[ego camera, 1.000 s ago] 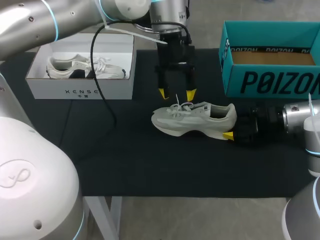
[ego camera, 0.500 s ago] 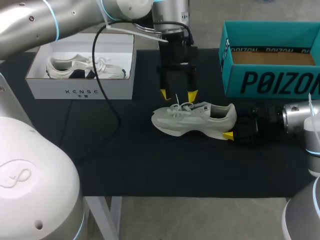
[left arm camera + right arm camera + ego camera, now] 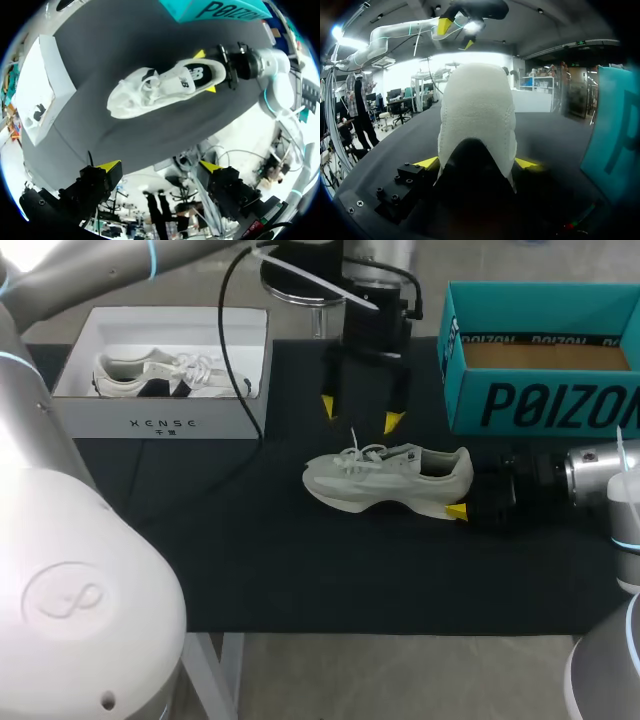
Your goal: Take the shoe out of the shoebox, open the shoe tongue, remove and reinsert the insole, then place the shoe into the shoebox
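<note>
Shoe (image 3: 390,480) sits on the black-topped bench (image 3: 250,560), its heel grasped by the right jaws, while the left jaws hang released and spread wide above the laces (image 3: 360,452).

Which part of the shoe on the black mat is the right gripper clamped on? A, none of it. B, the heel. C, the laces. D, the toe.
B: the right gripper has its yellow tips on either side of the heel of the shoe, while the left gripper hangs open above it.
</note>
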`<state>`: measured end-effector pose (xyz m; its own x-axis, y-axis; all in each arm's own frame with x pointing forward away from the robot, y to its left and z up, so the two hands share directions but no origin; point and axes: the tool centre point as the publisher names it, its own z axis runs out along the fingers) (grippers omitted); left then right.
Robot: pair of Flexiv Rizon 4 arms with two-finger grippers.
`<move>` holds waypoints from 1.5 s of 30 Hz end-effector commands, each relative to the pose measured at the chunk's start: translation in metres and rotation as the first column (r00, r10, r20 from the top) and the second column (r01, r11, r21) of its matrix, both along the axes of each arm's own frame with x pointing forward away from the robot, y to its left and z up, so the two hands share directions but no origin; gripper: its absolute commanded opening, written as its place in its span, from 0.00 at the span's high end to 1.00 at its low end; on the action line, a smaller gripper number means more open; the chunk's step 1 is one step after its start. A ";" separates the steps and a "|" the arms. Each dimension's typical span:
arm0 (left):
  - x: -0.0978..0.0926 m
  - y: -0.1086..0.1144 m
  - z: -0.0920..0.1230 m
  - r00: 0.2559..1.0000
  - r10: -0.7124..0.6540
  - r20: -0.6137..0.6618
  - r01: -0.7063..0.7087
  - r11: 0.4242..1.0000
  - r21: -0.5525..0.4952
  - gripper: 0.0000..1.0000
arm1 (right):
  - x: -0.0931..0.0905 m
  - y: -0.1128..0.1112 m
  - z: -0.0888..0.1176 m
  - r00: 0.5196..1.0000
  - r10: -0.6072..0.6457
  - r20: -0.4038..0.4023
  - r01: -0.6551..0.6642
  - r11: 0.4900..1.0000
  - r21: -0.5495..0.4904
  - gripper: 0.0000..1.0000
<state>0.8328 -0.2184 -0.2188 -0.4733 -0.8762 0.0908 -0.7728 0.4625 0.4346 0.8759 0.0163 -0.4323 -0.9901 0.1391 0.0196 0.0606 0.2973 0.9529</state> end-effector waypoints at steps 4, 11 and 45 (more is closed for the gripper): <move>-0.005 -0.009 -0.012 0.979 0.072 0.191 -0.158 0.862 0.481 0.00 | 0.001 0.003 -0.003 1.000 -0.002 0.000 0.002 1.000 -0.003 1.00; -0.010 -0.012 -0.035 0.968 0.070 0.241 -0.179 0.866 0.467 0.00 | 0.001 0.003 -0.003 1.000 -0.002 0.000 0.002 1.000 -0.003 1.00; 0.027 -0.102 -0.095 0.874 -0.062 0.482 0.007 0.993 0.116 0.00 | 0.001 0.003 -0.003 1.000 -0.002 0.000 0.002 1.000 -0.003 1.00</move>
<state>0.8521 -0.3099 -0.3089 -0.4681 -0.8536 -0.2286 -0.8792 0.4759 0.0232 0.8760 0.0164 -0.4323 -0.9901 0.1390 0.0196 0.0606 0.2974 0.9528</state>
